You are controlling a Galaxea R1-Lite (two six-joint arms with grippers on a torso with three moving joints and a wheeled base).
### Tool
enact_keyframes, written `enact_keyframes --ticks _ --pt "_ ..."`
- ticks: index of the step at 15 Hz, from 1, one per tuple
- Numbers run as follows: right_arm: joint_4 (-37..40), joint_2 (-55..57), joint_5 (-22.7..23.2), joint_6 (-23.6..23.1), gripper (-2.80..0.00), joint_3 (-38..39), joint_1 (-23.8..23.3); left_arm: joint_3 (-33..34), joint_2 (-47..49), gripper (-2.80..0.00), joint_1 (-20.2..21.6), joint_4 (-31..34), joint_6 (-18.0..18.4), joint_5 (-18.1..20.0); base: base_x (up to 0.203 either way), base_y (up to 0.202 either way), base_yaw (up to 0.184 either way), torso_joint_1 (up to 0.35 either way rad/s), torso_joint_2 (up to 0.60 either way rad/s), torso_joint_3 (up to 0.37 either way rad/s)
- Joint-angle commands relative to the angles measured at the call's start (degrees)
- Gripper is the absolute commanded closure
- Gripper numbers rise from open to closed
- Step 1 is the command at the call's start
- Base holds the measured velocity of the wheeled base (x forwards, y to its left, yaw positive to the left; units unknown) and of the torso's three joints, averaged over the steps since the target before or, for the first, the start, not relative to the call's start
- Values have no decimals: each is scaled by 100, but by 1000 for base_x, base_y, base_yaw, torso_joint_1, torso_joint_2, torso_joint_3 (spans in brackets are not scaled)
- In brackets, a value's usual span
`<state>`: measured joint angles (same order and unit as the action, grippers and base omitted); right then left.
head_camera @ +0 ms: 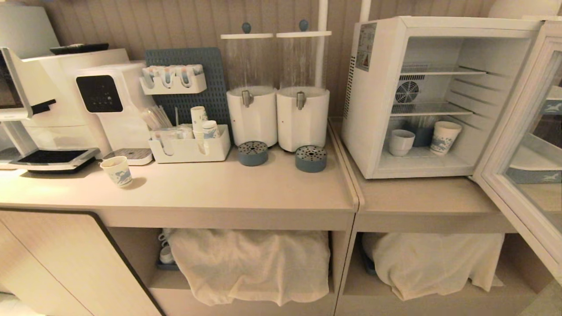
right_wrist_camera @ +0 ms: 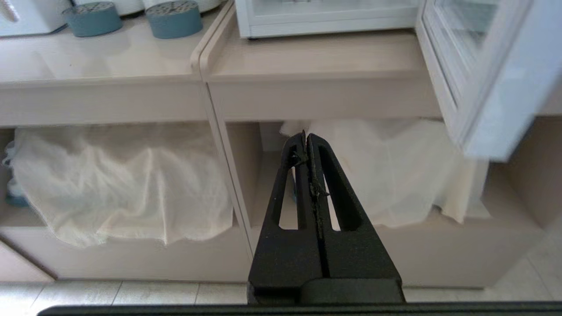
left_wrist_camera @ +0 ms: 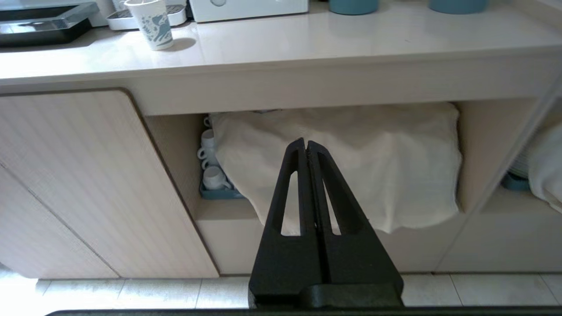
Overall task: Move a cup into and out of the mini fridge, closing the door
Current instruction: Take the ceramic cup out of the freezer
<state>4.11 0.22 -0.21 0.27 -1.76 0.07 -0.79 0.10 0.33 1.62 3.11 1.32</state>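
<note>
- Closest to us, our left gripper point(left_wrist_camera: 306, 147) and right gripper point(right_wrist_camera: 306, 138) hang low before the counter, both pinched together and empty.
- We see the cup point(head_camera: 401, 142) on the floor of the mini fridge point(head_camera: 377, 96), beside a printed paper cup point(head_camera: 445, 137); the door point(head_camera: 522, 149) stands open.
- We judge it light, rigid, smooth and breakable, so we would pinch its rounded body across the middle, gently.

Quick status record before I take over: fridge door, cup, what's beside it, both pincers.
door: swung open to the right
mini fridge: on the right counter, interior exposed
cup: upright on the fridge floor, left side
paper cup: also inside, to the cup's right, apart from it
left pincer: shut, empty, low before the counter shelf
right pincer: shut, empty, below the open door
</note>
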Motion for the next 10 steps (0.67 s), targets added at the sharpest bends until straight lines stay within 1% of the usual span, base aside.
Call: enact_keyframes --ticks 1,10 --pt "2 4 4 0 0 0 1 0 -1 0 2 5 6 0 183 0 -1 2 1 -2" --pt "2 4 4 0 0 0 1 9 -1 0 2 -13 -3 9 183 0 -1 3 2 2"
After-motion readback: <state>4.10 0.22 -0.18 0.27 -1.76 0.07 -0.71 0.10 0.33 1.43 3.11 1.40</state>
